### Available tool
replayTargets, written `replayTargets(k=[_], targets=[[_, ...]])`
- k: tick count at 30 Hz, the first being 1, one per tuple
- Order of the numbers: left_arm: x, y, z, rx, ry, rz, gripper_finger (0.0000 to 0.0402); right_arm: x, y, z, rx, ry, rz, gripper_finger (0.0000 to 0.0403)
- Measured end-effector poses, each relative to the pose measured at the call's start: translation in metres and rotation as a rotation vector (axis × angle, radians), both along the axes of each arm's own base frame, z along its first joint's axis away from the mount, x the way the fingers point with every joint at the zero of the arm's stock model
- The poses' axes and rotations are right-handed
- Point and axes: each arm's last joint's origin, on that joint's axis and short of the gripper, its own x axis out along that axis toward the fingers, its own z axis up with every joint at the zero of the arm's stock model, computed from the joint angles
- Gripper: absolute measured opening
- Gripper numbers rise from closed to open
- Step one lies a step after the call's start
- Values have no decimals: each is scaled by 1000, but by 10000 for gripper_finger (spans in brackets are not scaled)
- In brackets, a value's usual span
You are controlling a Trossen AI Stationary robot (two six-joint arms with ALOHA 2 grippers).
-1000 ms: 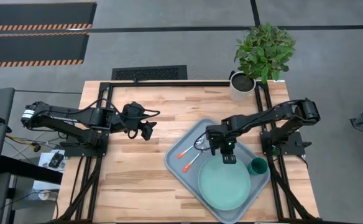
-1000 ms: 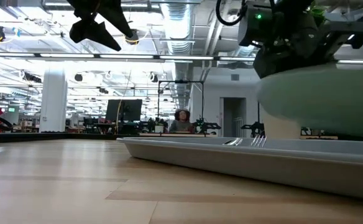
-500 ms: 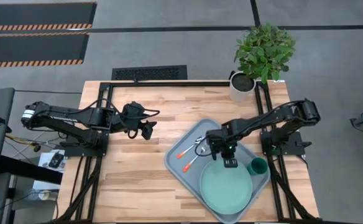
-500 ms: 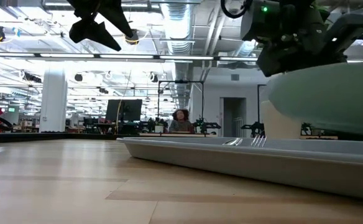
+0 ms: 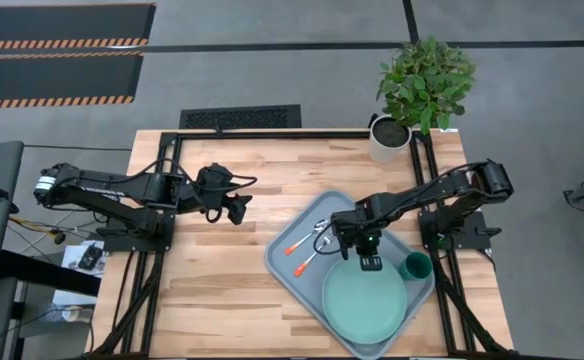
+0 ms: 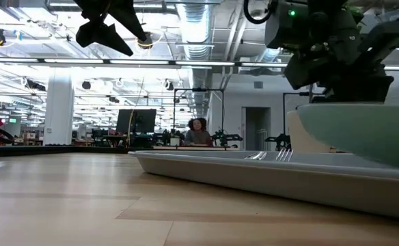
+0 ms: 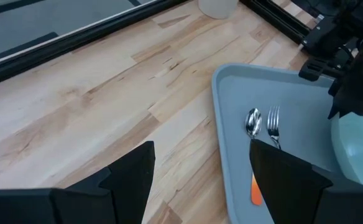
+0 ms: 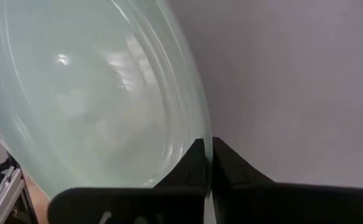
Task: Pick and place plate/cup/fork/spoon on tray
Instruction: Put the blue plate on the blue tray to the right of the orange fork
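The pale mint-green plate [image 5: 364,300] is over the near half of the grey-blue tray [image 5: 302,222]. My right gripper [image 5: 369,262] is shut on the plate's far rim. The dark green cup [image 5: 415,267] stands on the tray by its right corner. The spoon [image 7: 253,121] and the fork [image 7: 273,123] lie side by side on the tray's left part, orange handle ends toward the table's left. My left gripper [image 5: 240,210] is open and empty, above the bare table left of the tray. My right gripper pinches the plate's far rim [image 8: 205,144] between its two fingers, one finger on the upper face and one under it. The fingers slant down from the far side. The plate [image 6: 363,130] sits about level and low over the tray; whether its underside rests there I cannot tell.
A white pot with a green plant [image 5: 390,138] stands at the table's far right corner. Bare wood [image 5: 212,280] lies left of the tray. The tray's raised rim [image 6: 206,167] crosses the low view.
My right gripper has gone down and a little toward the table's near edge with the plate. The plate was tilted and raised above the tray; now it is about level and low over it. My left arm has kept still.
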Motion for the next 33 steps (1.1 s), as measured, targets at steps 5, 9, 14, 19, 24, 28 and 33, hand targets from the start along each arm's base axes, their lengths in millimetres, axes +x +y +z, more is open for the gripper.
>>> replayTargets(k=[5,9,14,19,24,28,33], targets=[[0,0,0,0,0,0,249,0,0,0,0,-3,1,17],[0,0,0,0,0,0,249,0,0,0,0,-4,2,19],[0,0,0,-3,-1,2,249,0,0,0,1,-6,2,36],[0,0,0,-6,-3,5,249,0,0,0,3,-6,4,50],[0,0,0,-6,-3,4,249,0,0,0,4,-6,5,52],[0,0,0,-6,-3,4,249,0,1,1,32,-9,22,52],[0,0,0,-6,-2,4,249,0,2,1,32,-11,25,52]])
